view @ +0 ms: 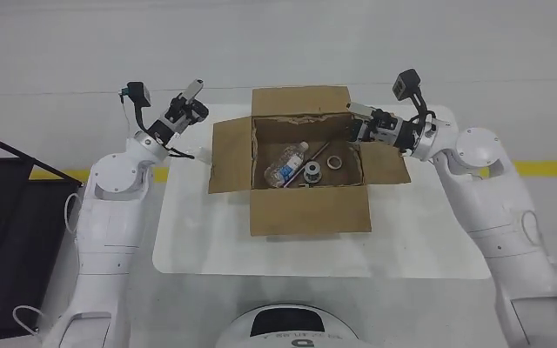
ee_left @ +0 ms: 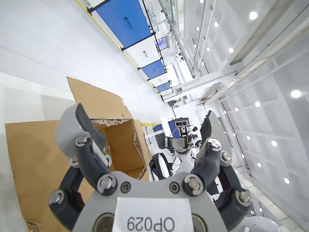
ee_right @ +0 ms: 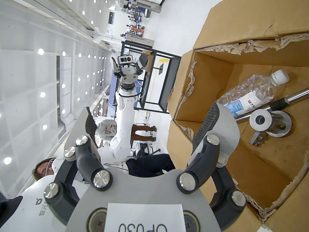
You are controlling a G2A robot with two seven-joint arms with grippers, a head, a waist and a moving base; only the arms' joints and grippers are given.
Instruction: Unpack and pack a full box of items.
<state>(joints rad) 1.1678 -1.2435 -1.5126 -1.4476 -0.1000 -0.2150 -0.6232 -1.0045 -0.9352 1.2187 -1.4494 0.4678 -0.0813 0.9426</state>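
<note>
Box (view: 309,211) sits open mid-table (view: 418,235), all 4 flaps splayed out. On its floor: plastic bottle (ee_right: 251,95) lying flat, metal rod (ee_right: 295,95) alongside, round metal fitting (ee_right: 265,121) just beside. Bottle prob light, thin-walled, crushable, may roll; grip across the body. Metal bits look heavier, stiff, slick; take rod mid-shaft. Right gripper (ee_right: 152,107) spread wide, empty, at the box rim. Left gripper (ee_left: 144,112) also wide, empty, outside the opposite flap. Torn wall edges + flaps could snag; set-down room looks best in front of box.
</note>
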